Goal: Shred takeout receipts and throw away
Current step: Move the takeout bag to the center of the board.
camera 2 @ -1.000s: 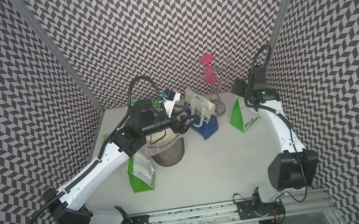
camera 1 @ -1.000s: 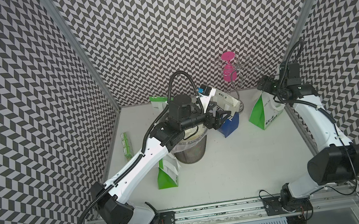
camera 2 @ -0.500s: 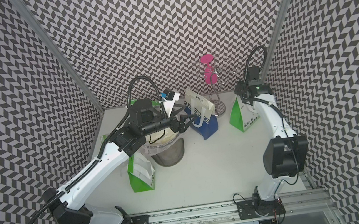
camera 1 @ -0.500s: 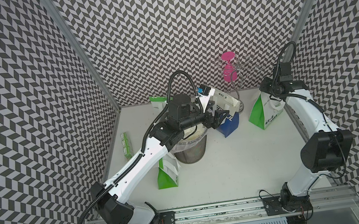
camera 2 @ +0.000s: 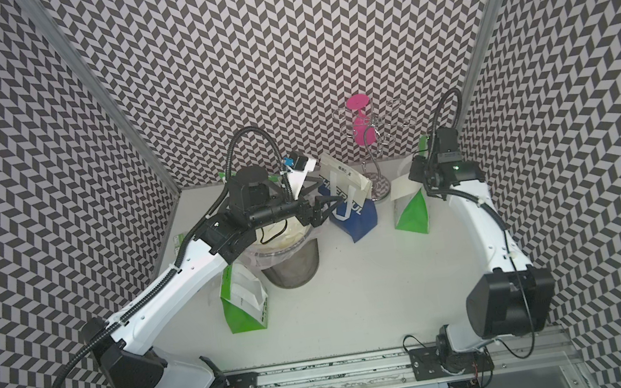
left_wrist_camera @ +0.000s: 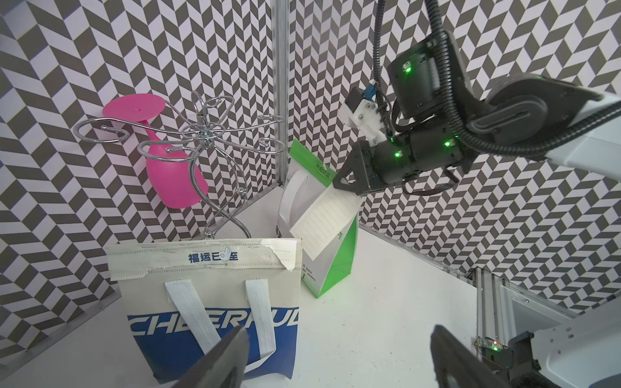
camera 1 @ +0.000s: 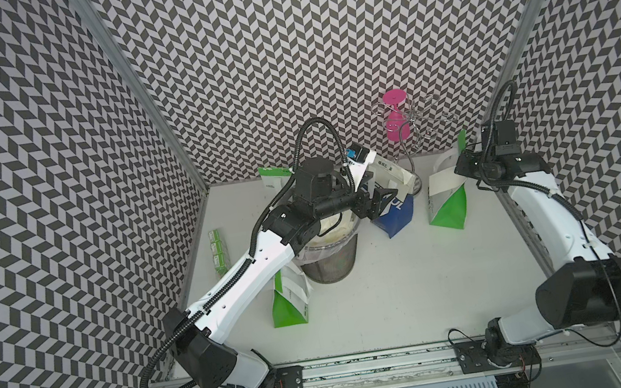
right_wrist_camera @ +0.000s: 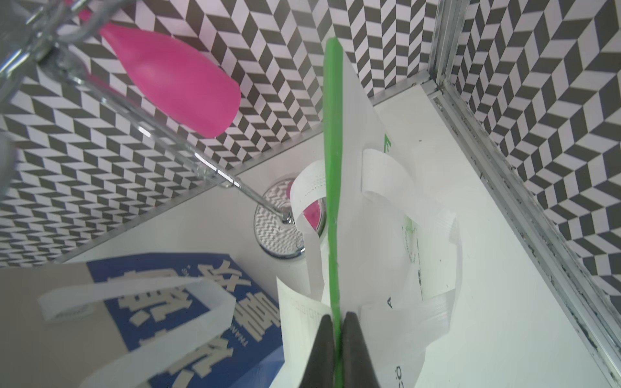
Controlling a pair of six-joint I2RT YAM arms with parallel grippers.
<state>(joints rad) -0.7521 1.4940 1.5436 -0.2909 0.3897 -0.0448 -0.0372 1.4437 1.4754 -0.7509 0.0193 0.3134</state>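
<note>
the right tool (right_wrist_camera: 337,317) is pinched fully together on the green top edge of the green-and-white bag (left_wrist_camera: 336,268). in the right wrist view the green strip runs straight between its jaws. the takeout receipt (left_wrist_camera: 324,225), a lined white slip, hangs just below that tool's tips. its upper corner touches them and its lower end drapes against the bag's face. whether the slip's paper is inside the pinch with the bag edge cannot be told; it sits right beside one jaw.

the left tool (camera 1: 383,199) stands wide with nothing in it, hovering just in front of the blue-and-white bag (left_wrist_camera: 154,352). it is well apart from the receipt, which lies ahead of it, beyond that bag. a torn scrap of lined paper (left_wrist_camera: 280,253) clings to the tape along the blue bag's top, close ahead of the left tool. the mesh bin (camera 1: 331,266) stands on the table (camera 1: 417,291), just beneath the left tool's wrist.

the step in hand looks like securing the receipt at the green bag, with the tearing of this slip not yet begun. the next move probably calls for the left tool to reach past the blue bag and close on the slip's free lower end. the two tools could then pull apart to rip it. the pull should be gentle enough that the light bag does not tip, and the scraps then need carrying back to the bin.
</note>
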